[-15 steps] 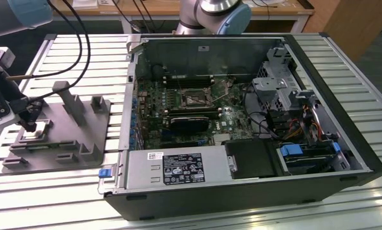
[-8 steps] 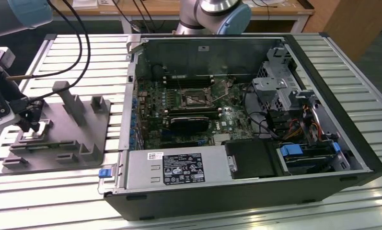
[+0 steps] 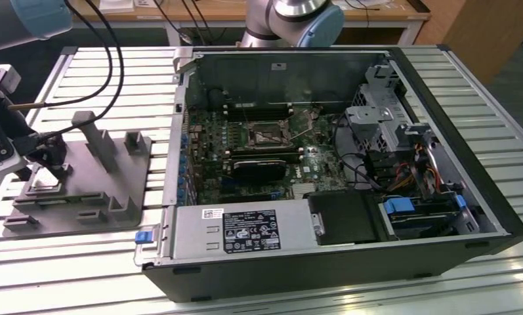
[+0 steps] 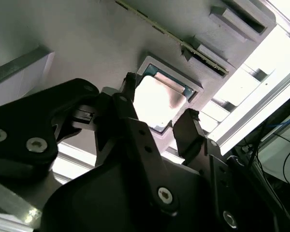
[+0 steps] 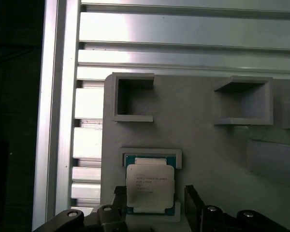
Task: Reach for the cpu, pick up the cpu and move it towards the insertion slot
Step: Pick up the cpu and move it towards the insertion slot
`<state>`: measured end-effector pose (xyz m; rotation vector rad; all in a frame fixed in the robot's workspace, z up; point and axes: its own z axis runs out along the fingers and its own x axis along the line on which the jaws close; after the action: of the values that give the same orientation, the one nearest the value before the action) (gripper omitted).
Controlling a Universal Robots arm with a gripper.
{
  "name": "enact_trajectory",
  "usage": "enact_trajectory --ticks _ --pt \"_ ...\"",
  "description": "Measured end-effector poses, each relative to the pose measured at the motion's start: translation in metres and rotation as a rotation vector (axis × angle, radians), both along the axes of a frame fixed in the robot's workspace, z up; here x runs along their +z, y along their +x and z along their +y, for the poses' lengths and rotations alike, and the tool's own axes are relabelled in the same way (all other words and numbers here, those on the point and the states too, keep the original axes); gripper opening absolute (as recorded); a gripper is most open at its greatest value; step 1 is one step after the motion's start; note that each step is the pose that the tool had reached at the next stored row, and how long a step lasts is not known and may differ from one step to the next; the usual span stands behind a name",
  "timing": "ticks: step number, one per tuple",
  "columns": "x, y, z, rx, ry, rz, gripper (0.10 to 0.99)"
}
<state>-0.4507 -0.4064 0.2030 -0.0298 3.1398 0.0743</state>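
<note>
Gripper is right up in my face in both wrist views, black fingers spread apart and straddling the cpu, one on each side, not clamped on anything as far as I can see. The cpu lies flat, silver top up, in its little square pocket on the grey fixture. That fixture sits on the slatted bench at the exterior view's left, just beside the open pc case. The insertion slot is well apart from it, mid-motherboard inside the case. So I'd call this the tail end of the reach, pick not done. My read: the grasp calls for fingers square on two opposite edges and low enough to catch that thin rim, since the pocket walls look tight.
</note>
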Motion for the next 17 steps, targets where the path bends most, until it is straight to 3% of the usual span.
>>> enact_trajectory --ticks 3,5,6,17 --pt "-0.0003 0.0000 0.0000 0.000 0.005 -0.0001 0.588" --pt "-0.0007 -0.0002 0.0001 0.000 0.037 -0.0007 0.588" --pt "-0.0011 -0.0004 0.0000 0.000 0.045 -0.0005 0.588" --pt "-0.0133 -0.0052 0.0000 -0.001 0.045 -0.0005 0.588"
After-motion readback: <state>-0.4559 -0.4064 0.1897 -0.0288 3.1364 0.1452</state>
